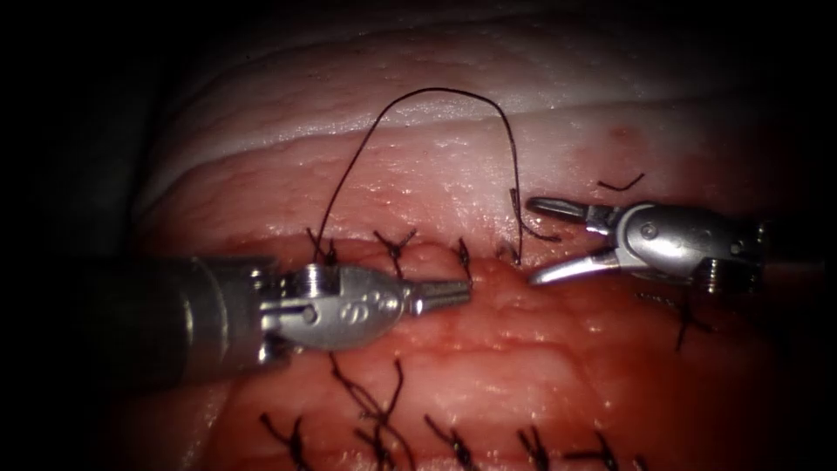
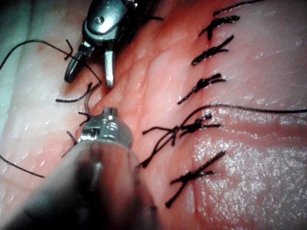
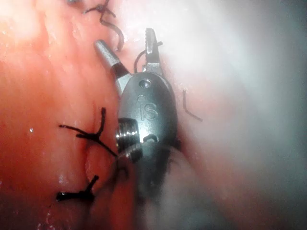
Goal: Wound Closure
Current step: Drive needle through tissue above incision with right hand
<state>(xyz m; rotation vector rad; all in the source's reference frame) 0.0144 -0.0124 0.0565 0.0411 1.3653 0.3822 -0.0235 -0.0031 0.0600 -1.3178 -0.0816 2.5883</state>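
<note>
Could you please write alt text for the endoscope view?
The right end effector is open around a thread that loops over the tissue. The left end effector is shut beside the stitched cut.

Surgical training bench, lab setting. Evidence: a slab of tissue [image 1: 488, 349], layered pale fat over red flesh, lit against dark surroundings; rows of knotted black stitches [image 1: 394, 246] across it; two steel needle drivers just above the stitches.

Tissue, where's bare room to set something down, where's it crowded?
Free: the pale band beyond the thread loop, and the red strip between stitch rows. Crowded: the cut, where the shut left hand and open, empty right hand meet.
</note>
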